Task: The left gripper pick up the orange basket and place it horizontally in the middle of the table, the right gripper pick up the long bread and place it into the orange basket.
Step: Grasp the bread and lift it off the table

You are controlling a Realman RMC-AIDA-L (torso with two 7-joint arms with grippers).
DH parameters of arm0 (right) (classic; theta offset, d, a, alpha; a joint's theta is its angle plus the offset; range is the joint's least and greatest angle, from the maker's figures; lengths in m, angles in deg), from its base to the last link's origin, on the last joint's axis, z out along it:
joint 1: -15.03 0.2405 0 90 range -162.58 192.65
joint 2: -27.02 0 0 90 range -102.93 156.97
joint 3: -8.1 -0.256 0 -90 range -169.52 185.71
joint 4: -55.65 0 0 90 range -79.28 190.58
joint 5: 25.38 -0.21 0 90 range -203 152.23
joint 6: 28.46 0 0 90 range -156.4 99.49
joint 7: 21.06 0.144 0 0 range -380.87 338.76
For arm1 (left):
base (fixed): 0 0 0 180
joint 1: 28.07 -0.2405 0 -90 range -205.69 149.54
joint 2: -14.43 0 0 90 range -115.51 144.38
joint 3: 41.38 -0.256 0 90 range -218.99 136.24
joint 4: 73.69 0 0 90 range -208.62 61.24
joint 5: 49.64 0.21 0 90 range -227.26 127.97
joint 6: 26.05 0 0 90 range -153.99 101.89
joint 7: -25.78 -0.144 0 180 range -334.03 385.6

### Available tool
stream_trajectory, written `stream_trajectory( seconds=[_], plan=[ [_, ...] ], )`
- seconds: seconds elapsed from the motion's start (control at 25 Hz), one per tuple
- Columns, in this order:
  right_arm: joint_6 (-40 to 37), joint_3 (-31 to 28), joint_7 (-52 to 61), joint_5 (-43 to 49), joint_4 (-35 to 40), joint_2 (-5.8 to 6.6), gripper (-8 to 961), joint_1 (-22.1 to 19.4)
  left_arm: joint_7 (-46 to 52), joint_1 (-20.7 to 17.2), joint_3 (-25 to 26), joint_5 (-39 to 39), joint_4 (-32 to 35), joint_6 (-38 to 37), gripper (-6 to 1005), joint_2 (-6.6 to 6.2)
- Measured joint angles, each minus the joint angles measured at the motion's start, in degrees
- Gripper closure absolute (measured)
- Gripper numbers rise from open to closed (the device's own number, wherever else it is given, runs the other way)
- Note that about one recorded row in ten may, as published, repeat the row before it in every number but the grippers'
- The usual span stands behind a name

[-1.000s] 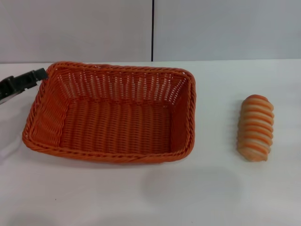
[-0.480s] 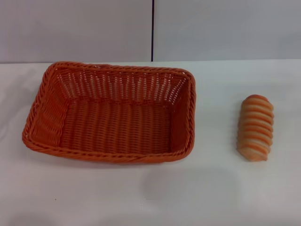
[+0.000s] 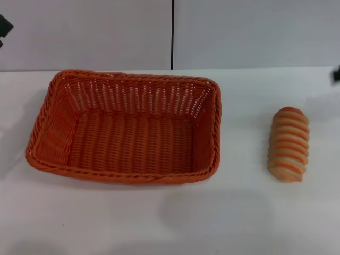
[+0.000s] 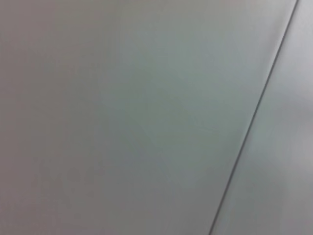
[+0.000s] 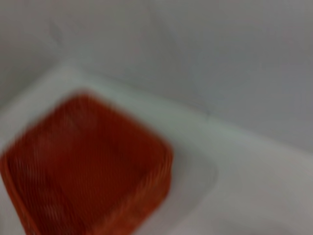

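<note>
The orange basket [image 3: 127,176] lies lengthwise on the white table [image 3: 159,223], left of centre, with nothing inside it. The right wrist view shows the orange basket [image 5: 88,161] as a blur from farther off. The long bread [image 3: 288,144], tan with pale cross stripes, rests on the table well to the basket's right, apart from it. Only a black sliver of the left gripper [image 3: 4,26] shows at the upper left edge, high above the table. A dark sliver of the right gripper [image 3: 337,74] shows at the right edge, beyond the bread. Neither touches anything.
A grey wall with a dark vertical seam [image 3: 172,34] stands behind the table. The left wrist view holds only that wall and its seam [image 4: 254,122]. White tabletop lies between basket and bread and along the front.
One second ago the left gripper was at the basket's left rim. It withdrew out of view, and now a sliver shows high at the upper left. A dark sliver has appeared at the right edge.
</note>
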Motion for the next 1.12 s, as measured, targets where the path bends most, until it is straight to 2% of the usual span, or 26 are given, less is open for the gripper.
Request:
stream_trajectory(
  seconds=[0.04, 0.24, 0.28, 0.32, 0.36, 0.52, 0.72, 1.12],
  plan=[
    [0.0, 0.0, 0.0, 0.0, 0.0, 0.00, 345, 0.0, -0.4, 0.1, 0.0, 0.0, -0.5, -0.4, 229, -0.03],
    [6.5, 6.8, 1.1, 9.1, -1.3, -4.72, 356, 3.0, -1.1, 0.1, -0.3, 0.0, -1.2, -1.4, 230, 0.04],
    [6.5, 6.8, 1.1, 9.1, -1.3, -4.72, 359, 3.0, -1.5, 0.0, -0.3, 0.1, -1.5, -1.9, 230, 0.05],
    [9.3, 9.0, 1.4, 11.0, -3.1, -6.08, 361, 3.9, -1.6, -0.1, -0.3, 0.1, -1.8, -2.0, 230, 0.05],
    [10.7, 10.2, 1.4, 11.5, -4.5, -6.54, 363, 4.3, -1.6, -0.1, -0.3, 0.1, -1.8, -2.0, 230, 0.05],
    [14.8, 13.3, 1.4, 11.7, -9.2, -7.10, 373, 5.5, -1.8, 0.0, -0.3, 0.0, -2.8, -2.5, 231, -0.06],
    [16.7, 14.3, 1.2, 11.9, -12.4, -7.15, 384, 6.3, -1.8, 0.1, -0.3, 0.0, -4.1, -2.6, 231, -0.12],
    [16.2, 14.7, 1.4, 15.2, -12.6, -6.88, 408, 5.0, -1.8, 0.1, 0.0, 0.0, -4.2, -2.6, 232, -0.19]
  ],
)
